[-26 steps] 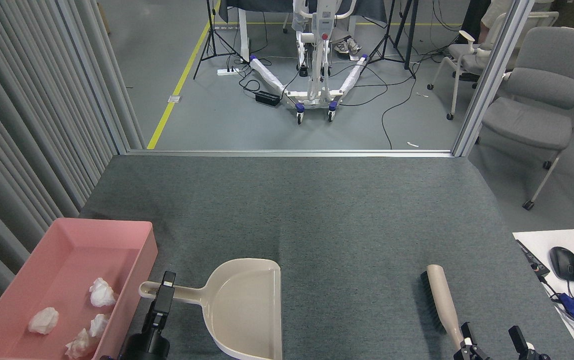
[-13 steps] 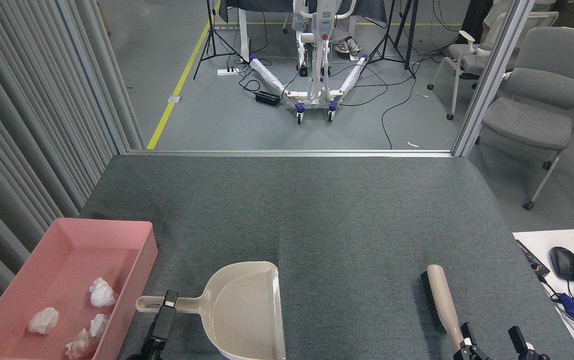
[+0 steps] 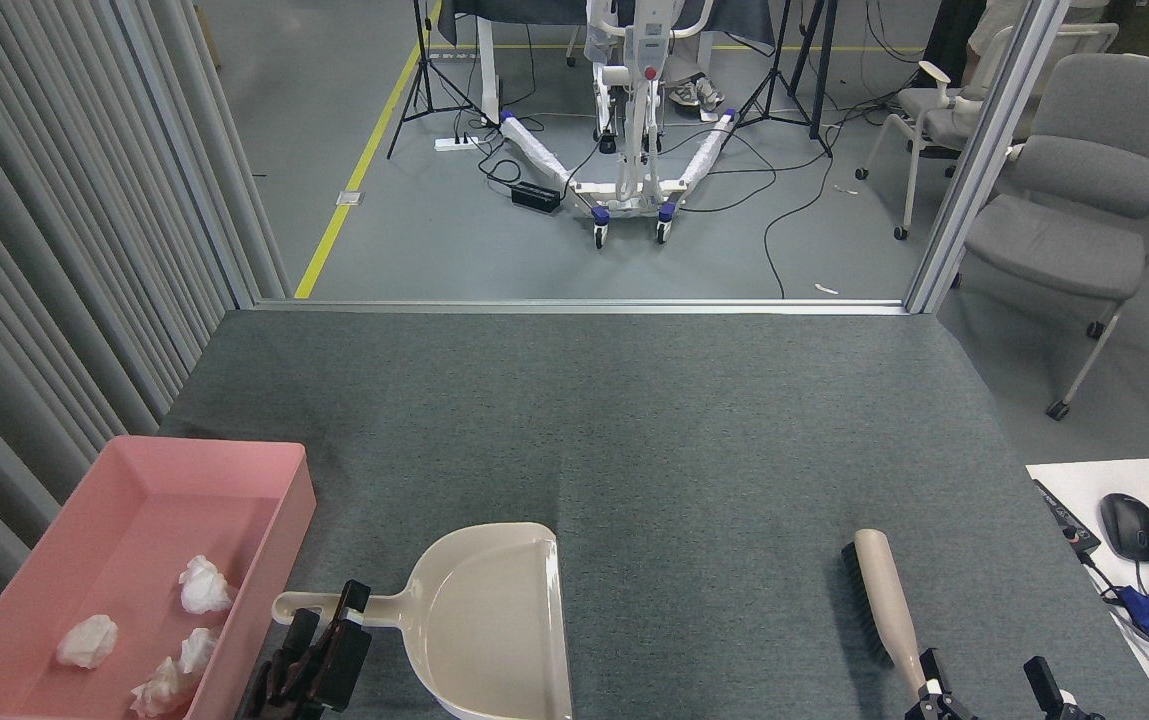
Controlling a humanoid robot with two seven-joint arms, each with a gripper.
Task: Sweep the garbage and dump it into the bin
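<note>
Grey carpet spreads under the left gripper (image 3: 329, 625), fingers parted above the beige plastic dustpan's (image 3: 494, 620) stiff handle, while light, soft white tissue wads (image 3: 204, 585) lie left of it in the pink plastic tray (image 3: 279, 530), and the right gripper (image 3: 989, 690) gapes beside the brush (image 3: 879, 600).

Pink bin (image 3: 264, 470) with white garbage (image 3: 205, 586) wads; beige dustpan (image 3: 494, 620); brush (image 3: 879, 598) beige with black bristles; dark grey speckled carpet (image 3: 634, 420); black hands; yellow floor line (image 3: 354, 170); grey chairs (image 3: 1084, 190)
</note>
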